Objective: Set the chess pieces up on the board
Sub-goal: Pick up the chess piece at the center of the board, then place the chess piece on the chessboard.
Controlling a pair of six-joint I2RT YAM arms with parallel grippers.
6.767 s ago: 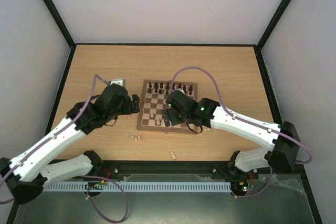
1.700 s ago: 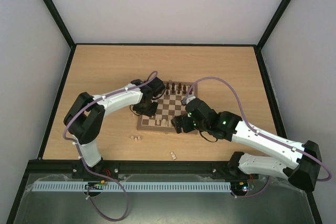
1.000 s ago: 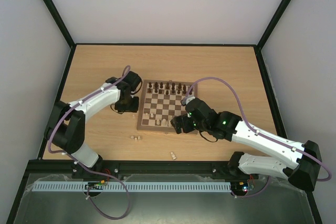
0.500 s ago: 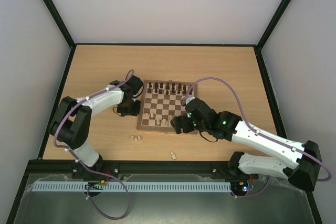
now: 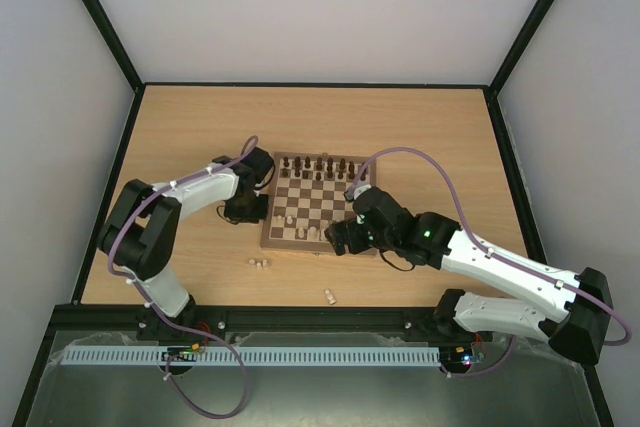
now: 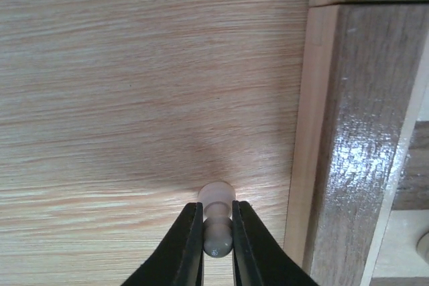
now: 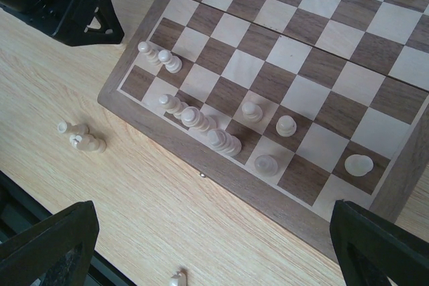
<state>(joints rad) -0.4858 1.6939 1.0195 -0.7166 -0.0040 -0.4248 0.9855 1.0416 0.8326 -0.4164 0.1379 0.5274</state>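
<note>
The left arm (image 5: 195, 187) and right arm (image 5: 500, 265) match: white shell links, black joint housings, and 1 purple cable (image 5: 400, 151) looping along each. A green light (image 5: 427, 233) glows on the right arm. The left gripper (image 6: 217, 209) has slim, tapered black fingers (image 6: 188, 246); the right gripper (image 7: 214, 212) has broad black wedges.

Wood table (image 5: 420, 117): board (image 5: 290, 245), loose pale pieces (image 5: 259, 263) beside it.
</note>
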